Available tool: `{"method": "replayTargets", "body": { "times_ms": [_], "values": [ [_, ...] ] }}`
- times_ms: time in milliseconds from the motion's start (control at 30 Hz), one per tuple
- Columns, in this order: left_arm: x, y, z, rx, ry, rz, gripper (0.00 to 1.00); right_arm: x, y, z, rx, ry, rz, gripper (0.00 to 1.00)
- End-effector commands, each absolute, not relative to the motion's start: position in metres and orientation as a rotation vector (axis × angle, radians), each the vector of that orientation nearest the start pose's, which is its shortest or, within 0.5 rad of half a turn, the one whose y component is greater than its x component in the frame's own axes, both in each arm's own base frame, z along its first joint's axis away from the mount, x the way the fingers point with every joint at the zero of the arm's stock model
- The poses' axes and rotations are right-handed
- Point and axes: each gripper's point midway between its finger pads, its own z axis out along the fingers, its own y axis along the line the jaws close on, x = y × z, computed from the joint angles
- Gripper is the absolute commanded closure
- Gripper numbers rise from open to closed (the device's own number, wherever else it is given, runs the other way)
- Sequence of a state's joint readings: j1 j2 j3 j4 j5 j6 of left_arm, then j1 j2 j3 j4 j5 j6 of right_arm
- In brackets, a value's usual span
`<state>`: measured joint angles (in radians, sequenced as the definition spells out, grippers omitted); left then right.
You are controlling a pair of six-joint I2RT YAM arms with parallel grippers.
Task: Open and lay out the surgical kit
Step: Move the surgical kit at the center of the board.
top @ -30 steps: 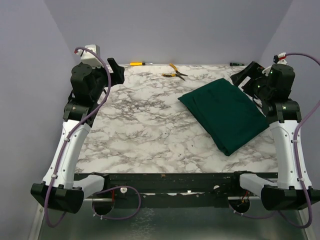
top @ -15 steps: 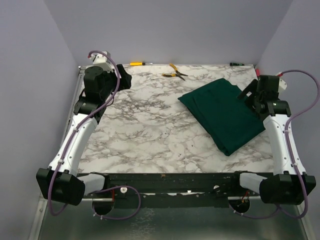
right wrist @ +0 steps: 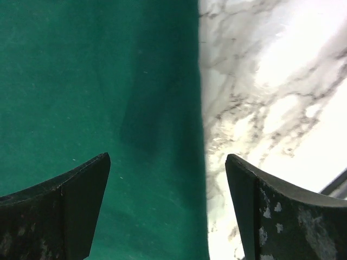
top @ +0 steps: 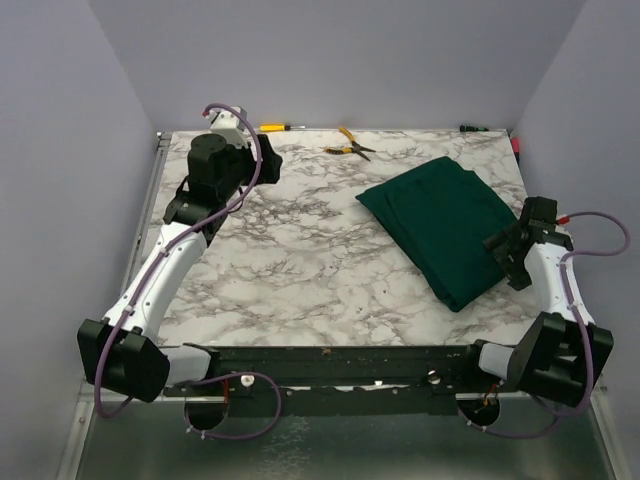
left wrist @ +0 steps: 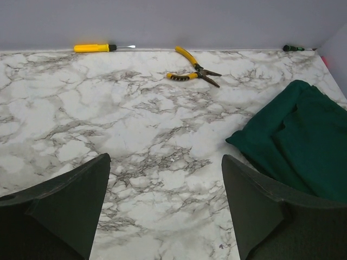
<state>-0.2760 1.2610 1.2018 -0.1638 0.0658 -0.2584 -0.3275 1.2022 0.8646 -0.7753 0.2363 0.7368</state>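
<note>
The surgical kit (top: 445, 225) lies folded shut as a dark green cloth bundle on the right half of the marble table; its contents are hidden. My right gripper (top: 506, 247) hovers open at the bundle's right edge. In the right wrist view that cloth edge (right wrist: 97, 81) runs between the spread fingers of the right gripper (right wrist: 168, 158), which hold nothing. My left gripper (top: 265, 160) is open at the far left, well away from the kit. In the left wrist view the left gripper (left wrist: 165, 160) is over bare marble, with the kit (left wrist: 295, 141) to its right.
Yellow-handled pliers (top: 350, 146) (left wrist: 192, 72) and a yellow-handled screwdriver (top: 275, 127) (left wrist: 97, 47) lie along the back wall. A small green-handled tool (top: 473, 127) (left wrist: 295, 48) rests in the far right corner. Walls close in on three sides.
The right gripper has swung down and nearer, from the kit's far right corner to its right edge. The left gripper has moved right and out over the table. Both stayed open.
</note>
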Motion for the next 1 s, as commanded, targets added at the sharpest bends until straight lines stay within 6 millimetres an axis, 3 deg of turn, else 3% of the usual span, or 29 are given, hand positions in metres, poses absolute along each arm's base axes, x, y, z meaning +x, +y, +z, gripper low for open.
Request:
{"method": "replayTargets", "body": {
  "times_ms": [0, 233, 400, 533, 567, 667, 967],
  "values": [
    [0.404, -0.15, 0.314, 0.126, 1.805, -0.426, 0.15, 0.274, -0.085, 0.084, 1.357, 2.246, -0.003, 0.1],
    [0.408, -0.174, 0.304, 0.183, 1.825, -0.48, 0.14, 0.293, -0.078, 0.058, 1.321, 2.327, 0.078, 0.22],
    [0.416, -0.177, 0.302, 0.194, 1.826, -0.458, 0.14, 0.299, -0.077, 0.045, 1.28, 2.375, 0.091, 0.45],
    [0.423, -0.174, 0.302, 0.171, 1.827, -0.427, 0.14, 0.311, -0.067, 0.042, 1.188, 2.409, 0.151, 0.73],
    [0.425, -0.173, 0.302, 0.166, 1.826, -0.42, 0.14, 0.315, -0.064, 0.042, 1.156, 2.421, 0.154, 0.75],
    [0.428, -0.17, 0.3, 0.147, 1.833, -0.403, 0.14, 0.33, -0.044, 0.043, 1.018, 2.469, 0.17, 0.82],
    [0.442, -0.146, 0.282, 0.003, 1.865, -0.264, 0.14, 0.373, 0.049, 0.046, 0.419, 2.576, 0.231, 0.83]
  ]
}}
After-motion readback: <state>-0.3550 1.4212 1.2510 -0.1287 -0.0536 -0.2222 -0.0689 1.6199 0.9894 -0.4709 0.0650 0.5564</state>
